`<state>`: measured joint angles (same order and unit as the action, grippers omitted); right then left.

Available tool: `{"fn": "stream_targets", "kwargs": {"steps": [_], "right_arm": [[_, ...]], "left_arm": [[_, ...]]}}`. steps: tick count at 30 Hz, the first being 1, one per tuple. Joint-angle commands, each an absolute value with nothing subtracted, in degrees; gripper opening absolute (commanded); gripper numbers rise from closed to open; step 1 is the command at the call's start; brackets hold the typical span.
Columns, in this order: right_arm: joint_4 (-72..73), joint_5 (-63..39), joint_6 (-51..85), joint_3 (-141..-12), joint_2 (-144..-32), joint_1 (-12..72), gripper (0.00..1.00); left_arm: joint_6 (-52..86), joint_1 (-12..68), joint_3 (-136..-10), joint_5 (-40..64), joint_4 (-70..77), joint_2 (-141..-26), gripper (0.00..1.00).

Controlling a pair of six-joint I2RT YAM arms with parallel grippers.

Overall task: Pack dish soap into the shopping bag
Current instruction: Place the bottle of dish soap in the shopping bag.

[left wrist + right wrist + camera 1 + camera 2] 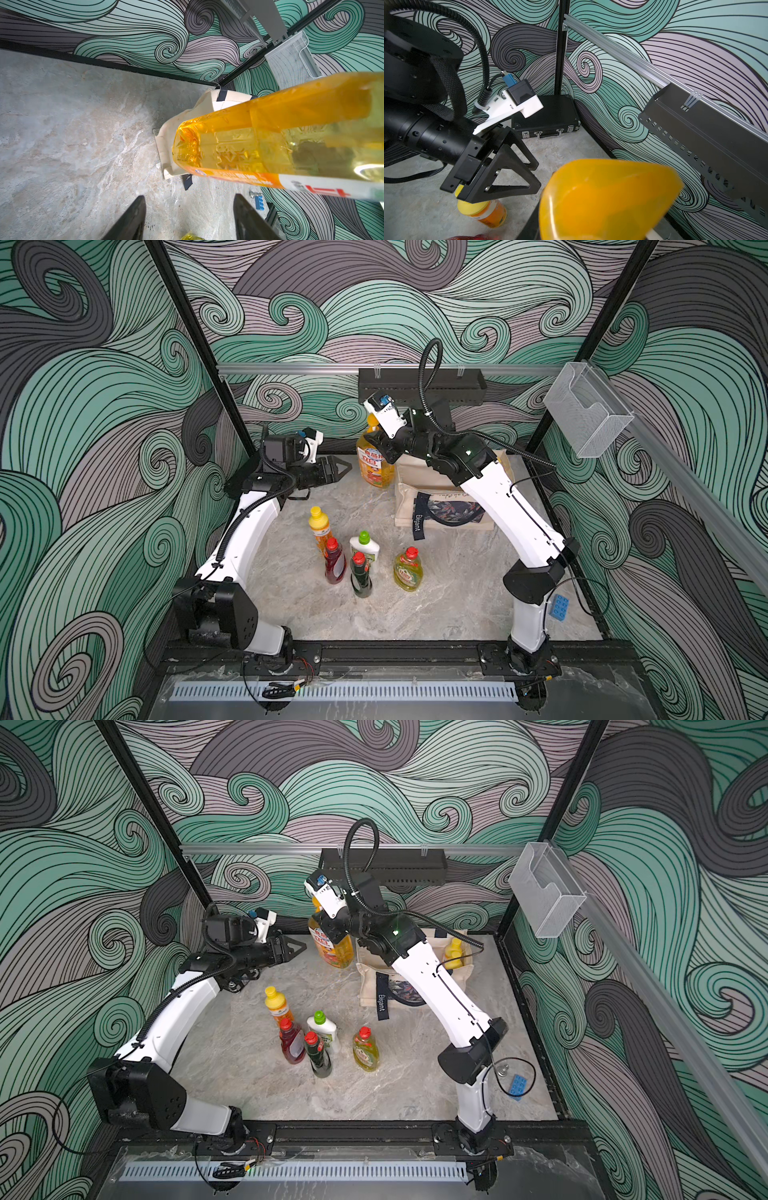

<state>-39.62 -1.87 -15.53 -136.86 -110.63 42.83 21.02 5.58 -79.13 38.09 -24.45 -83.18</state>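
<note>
Your amber pump bottle stands near upright, pump up, just beside the shopping bag; whether its base touches the counter is unclear. The right gripper hides its neck, jaws clenched on it. The left gripper, jaws spread and empty, points at its side, apart

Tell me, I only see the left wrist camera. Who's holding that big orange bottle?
Observer: The right gripper, shut near the top of the amber pump bottle.
Operator: Anything in the bag yet?
Observer: Yes, a yellow-capped bottle shows inside the shopping bag.
Operator: More bottles waiting?
Observer: Five stand grouped on the table, including a white green-capped bottle.
</note>
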Motion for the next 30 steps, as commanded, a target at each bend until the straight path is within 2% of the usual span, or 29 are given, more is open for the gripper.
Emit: {"fn": "stream_targets", "kwargs": {"steps": [1, 21, 30], "right_arm": [[-28.6, 0.3, -17.8, -142.0, -108.0, 42.1, 0.0], [-27.8, 4.2, -19.9, -144.7, -104.6, 40.2, 0.0], [-27.8, 9.0, -23.2, -141.6, -101.6, 39.7, 0.0]], "left_arm": [[19.9, 6.2, -82.1, 39.6, -25.3, -83.8, 0.65], [19.4, 7.6, -82.7, 39.5, -25.7, -84.5, 0.65], [18.9, 11.0, -84.2, 38.9, -25.7, -85.5, 0.65]]}}
